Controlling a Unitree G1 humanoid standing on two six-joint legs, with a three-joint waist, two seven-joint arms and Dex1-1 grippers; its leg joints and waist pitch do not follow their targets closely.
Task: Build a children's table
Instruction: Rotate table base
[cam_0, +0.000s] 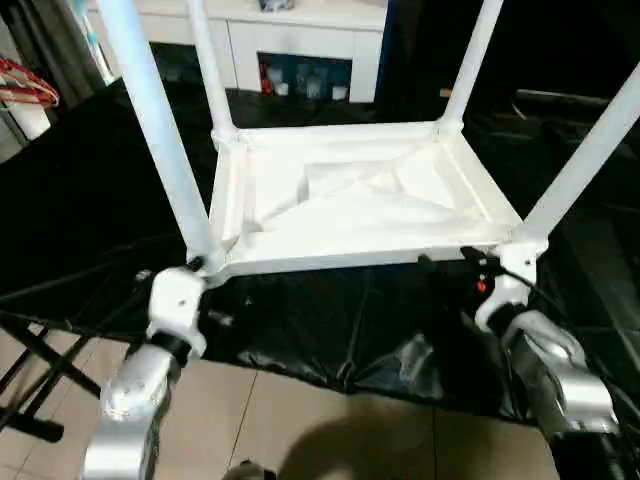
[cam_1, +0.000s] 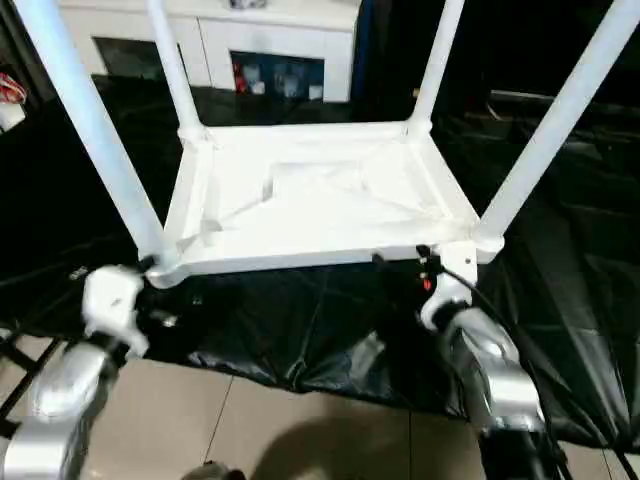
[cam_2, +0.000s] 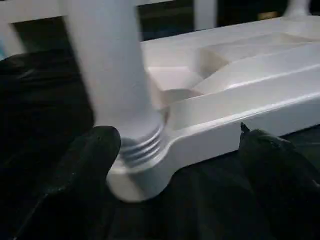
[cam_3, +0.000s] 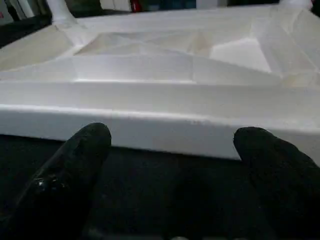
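The children's table (cam_0: 350, 200) lies upside down on a black cloth, ribbed underside up, with all four white legs standing in the corner sockets. My left gripper (cam_2: 180, 150) is open at the near left corner. Its fingers (cam_2: 90, 160) stand on either side of the socket where the near left leg (cam_0: 150, 120) is threaded in, and hold nothing. My right gripper (cam_3: 172, 145) is open just in front of the table's near rim (cam_3: 150, 125), close to the near right leg (cam_0: 590, 150), with nothing between its fingers.
The black cloth (cam_0: 330, 330) covers a low platform that ends just before tiled floor (cam_0: 300, 420). A white cabinet (cam_0: 300, 40) stands at the back. Black folding stand legs (cam_0: 30, 360) show at lower left, and a red-rimmed object (cam_0: 25, 85) at far left.
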